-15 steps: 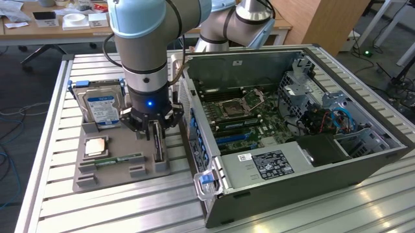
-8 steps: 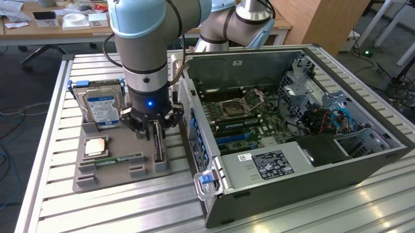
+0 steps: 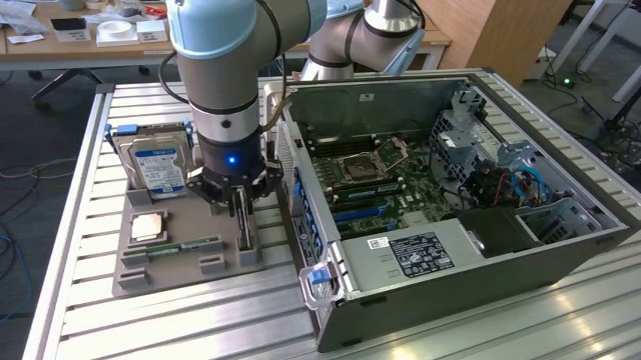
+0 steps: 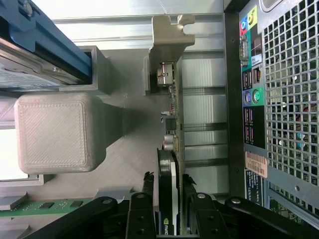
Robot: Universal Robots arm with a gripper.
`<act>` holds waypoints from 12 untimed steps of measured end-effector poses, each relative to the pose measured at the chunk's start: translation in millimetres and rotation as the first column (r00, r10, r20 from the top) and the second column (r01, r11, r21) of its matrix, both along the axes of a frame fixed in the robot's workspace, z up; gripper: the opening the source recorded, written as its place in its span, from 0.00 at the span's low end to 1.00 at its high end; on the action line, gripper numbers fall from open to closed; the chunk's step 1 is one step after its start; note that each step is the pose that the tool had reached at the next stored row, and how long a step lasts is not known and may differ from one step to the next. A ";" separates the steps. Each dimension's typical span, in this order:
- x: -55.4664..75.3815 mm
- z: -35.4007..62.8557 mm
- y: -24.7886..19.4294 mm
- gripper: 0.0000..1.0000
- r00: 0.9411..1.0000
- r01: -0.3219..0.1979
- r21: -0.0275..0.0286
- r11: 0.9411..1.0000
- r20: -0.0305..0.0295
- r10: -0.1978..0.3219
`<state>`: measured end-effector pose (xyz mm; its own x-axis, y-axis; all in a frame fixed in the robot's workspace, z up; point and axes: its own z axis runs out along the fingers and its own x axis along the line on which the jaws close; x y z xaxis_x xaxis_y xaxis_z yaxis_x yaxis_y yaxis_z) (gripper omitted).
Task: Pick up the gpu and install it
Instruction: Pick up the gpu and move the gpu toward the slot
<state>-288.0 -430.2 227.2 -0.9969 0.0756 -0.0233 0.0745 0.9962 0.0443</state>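
Stock on the slatted table point(image 3: 180, 322), nearest first. A memory stick point(image 3: 185, 246) is lying in the grey tray point(image 3: 230, 264), at 7 o'clock of the gripper point(image 3: 242, 214). A processor chip point(image 3: 148, 225) is sitting at 9 o'clock. The gpu point(image 3: 243, 231) is standing on edge in the tray, directly under the gripper. The jaws are part shut, with the fingers point(image 4: 147, 186) straddling the card and a sliver of gap showing on one side. A hard drive point(image 3: 158, 166) is standing at 11 o'clock. The computer case point(image 3: 401, 259) is lying open at 3 o'clock, just beside the tray.
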 end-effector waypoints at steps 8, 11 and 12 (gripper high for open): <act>0.5 0.0 0.0 0.35 1.000 0.000 0.000 1.000 0.000 0.000; 1.2 0.0 0.0 0.35 1.000 0.000 0.000 1.000 0.000 0.000; 1.2 0.0 0.0 0.35 1.000 0.000 0.000 1.000 0.000 0.000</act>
